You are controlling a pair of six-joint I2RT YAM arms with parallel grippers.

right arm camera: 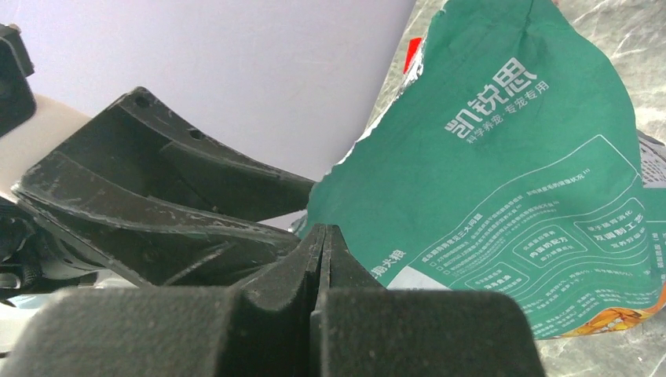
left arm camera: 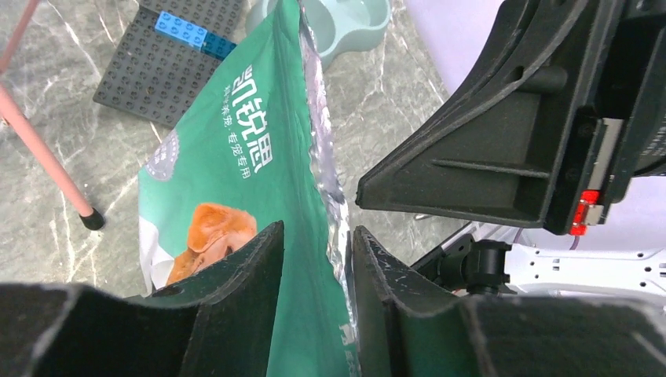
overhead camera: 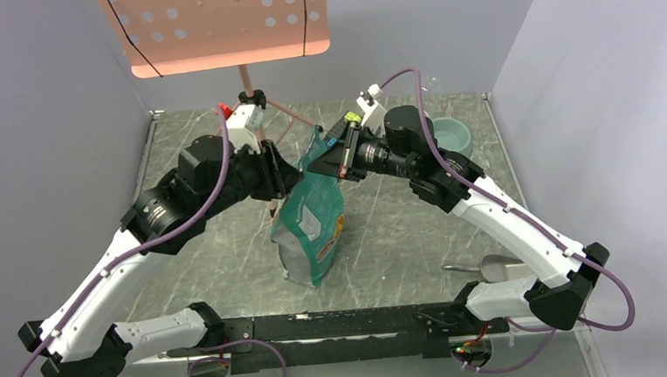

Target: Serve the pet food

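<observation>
The teal-green bag [overhead camera: 312, 212] printed with a golden dog stands tilted at the table's middle, its torn top up between both grippers. My left gripper [overhead camera: 279, 181] is part open around one wall of the bag's mouth; in the left wrist view [left arm camera: 318, 228] the green wall [left arm camera: 236, 157] and its silver lining sit between the fingers. My right gripper [overhead camera: 311, 165] is pressed shut at the bag's top edge [right arm camera: 510, 173], its tips [right arm camera: 322, 229] against the ragged rim. No pet food shows; it is hidden in the bag. The pale blue-grey bowl [overhead camera: 451, 134] stands at the back right.
A metal scoop [overhead camera: 492, 268] lies at the near right beside the right arm's base. A dark studded baseplate [left arm camera: 149, 78] with a blue brick [left arm camera: 182, 30] lies behind the bag. A pink perforated stand [overhead camera: 215, 25] rises at the back, its leg [left arm camera: 47, 157] near the bag.
</observation>
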